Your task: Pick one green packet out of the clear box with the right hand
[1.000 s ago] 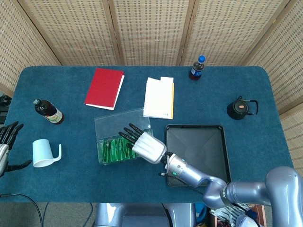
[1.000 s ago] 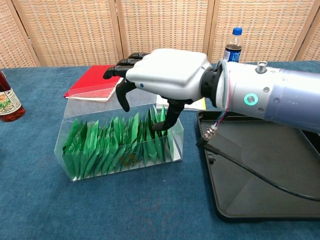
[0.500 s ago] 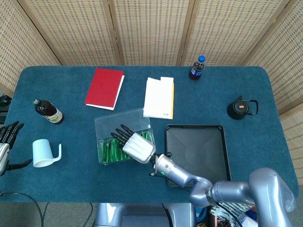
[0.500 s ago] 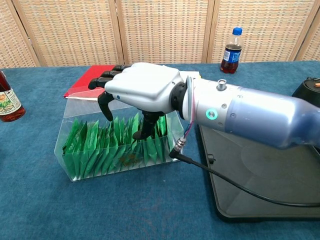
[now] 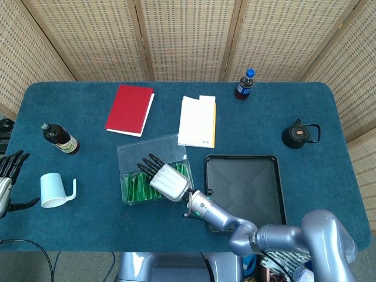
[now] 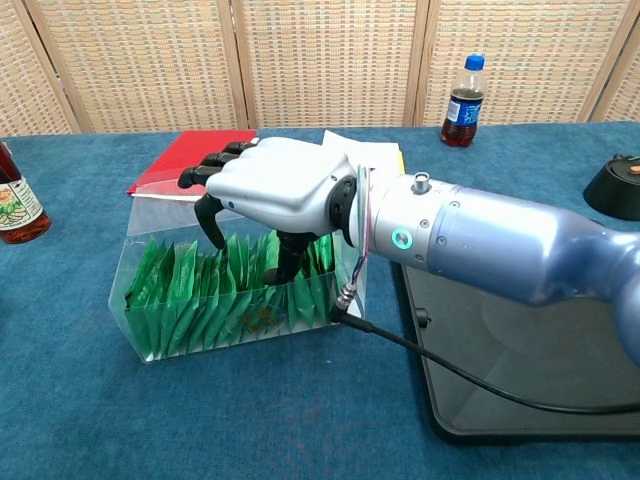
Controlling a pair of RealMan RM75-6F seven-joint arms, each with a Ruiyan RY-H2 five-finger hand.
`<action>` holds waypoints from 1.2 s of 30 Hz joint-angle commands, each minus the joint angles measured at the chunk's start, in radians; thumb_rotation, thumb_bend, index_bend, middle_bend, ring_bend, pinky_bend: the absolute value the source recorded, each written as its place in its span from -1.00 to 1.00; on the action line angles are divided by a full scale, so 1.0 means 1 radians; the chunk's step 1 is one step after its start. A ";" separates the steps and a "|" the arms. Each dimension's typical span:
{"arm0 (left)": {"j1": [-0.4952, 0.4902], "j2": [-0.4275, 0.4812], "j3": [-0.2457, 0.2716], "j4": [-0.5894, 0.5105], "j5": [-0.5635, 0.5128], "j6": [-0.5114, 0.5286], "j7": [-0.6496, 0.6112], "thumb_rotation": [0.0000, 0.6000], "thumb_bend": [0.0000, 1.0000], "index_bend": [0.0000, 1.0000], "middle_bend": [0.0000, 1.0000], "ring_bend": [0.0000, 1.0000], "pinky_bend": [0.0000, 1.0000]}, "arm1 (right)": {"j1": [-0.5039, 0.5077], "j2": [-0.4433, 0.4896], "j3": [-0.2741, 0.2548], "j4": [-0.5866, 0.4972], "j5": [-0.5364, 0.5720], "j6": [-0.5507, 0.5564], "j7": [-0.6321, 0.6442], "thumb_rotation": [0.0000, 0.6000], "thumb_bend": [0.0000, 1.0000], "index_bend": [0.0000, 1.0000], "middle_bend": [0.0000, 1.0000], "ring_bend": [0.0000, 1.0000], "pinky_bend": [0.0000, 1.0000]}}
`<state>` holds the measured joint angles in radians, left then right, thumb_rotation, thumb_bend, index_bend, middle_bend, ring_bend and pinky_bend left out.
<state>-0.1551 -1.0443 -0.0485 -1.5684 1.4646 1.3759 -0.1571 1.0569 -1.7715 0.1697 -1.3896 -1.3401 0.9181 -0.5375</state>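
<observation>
— Where is the right hand (image 6: 270, 185)?

— Over the clear box (image 6: 150, 335) on the table (image 5: 329, 117), palm down, its dark fingers (image 6: 212, 215) curled into the row of upright green packets (image 6: 190, 290). Whether it grips one, I cannot tell.

— And the left hand (image 5: 9, 176)?

— At the table's left edge beside a white mug (image 5: 56, 191), fingers spread, holding nothing.

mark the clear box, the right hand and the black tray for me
clear box (image 6: 240, 322), chest view, on its front wall
right hand (image 6: 275, 185), chest view, on the white back of the hand above the box
black tray (image 5: 244, 187), head view, on its bare floor
</observation>
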 commanded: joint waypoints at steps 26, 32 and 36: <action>-0.003 -0.002 0.001 0.000 -0.002 -0.004 0.005 1.00 -0.85 -1.00 -1.00 -1.00 -1.00 | -0.004 0.040 -0.008 -0.011 -0.055 -0.011 0.029 1.00 -0.27 -0.11 -0.71 -1.00 -1.00; -0.003 -0.001 0.002 0.000 -0.002 -0.004 0.004 1.00 -0.86 -1.00 -1.00 -1.00 -1.00 | -0.005 0.029 -0.005 -0.012 -0.012 -0.037 -0.009 1.00 -0.27 -0.11 -0.71 -1.00 -1.00; -0.004 -0.001 0.002 0.001 -0.002 -0.005 0.002 1.00 -0.86 -1.00 -1.00 -1.00 -1.00 | -0.006 0.029 -0.002 -0.016 -0.002 -0.040 -0.016 1.00 -0.27 -0.11 -0.71 -1.00 -1.00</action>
<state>-0.1594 -1.0449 -0.0470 -1.5676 1.4625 1.3711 -0.1547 1.0509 -1.7422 0.1670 -1.4052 -1.3424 0.8783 -0.5531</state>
